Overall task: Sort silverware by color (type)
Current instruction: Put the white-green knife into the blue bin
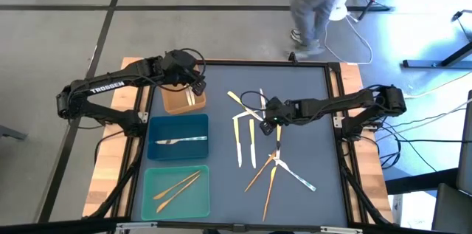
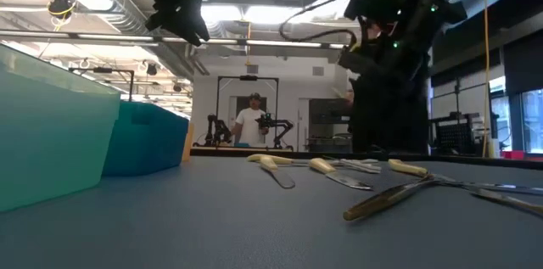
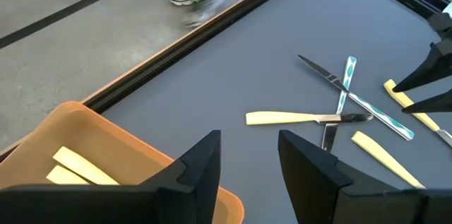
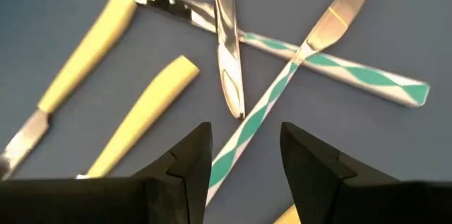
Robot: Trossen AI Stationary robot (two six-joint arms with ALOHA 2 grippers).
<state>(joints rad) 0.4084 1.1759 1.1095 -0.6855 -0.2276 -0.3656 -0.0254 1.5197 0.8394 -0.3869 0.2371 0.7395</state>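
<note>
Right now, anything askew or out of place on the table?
Only the unsorted pile: utensils lie crossed over each other mid-table, two teal-striped pieces overlapping under the open right gripper. Nothing looks spilled or damaged.

Dark grey table (image 1: 310, 116): brown tray (image 1: 177, 101), blue tray (image 1: 177, 139), teal tray (image 1: 175, 190) in column at left; loose silverware (image 1: 258, 142) scattered ctr-right.

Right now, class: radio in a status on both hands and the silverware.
Left hand open, empty, above brown tray. Right hand open, hovering over crossed silverware. Nothing gripped, nothing blocking.
</note>
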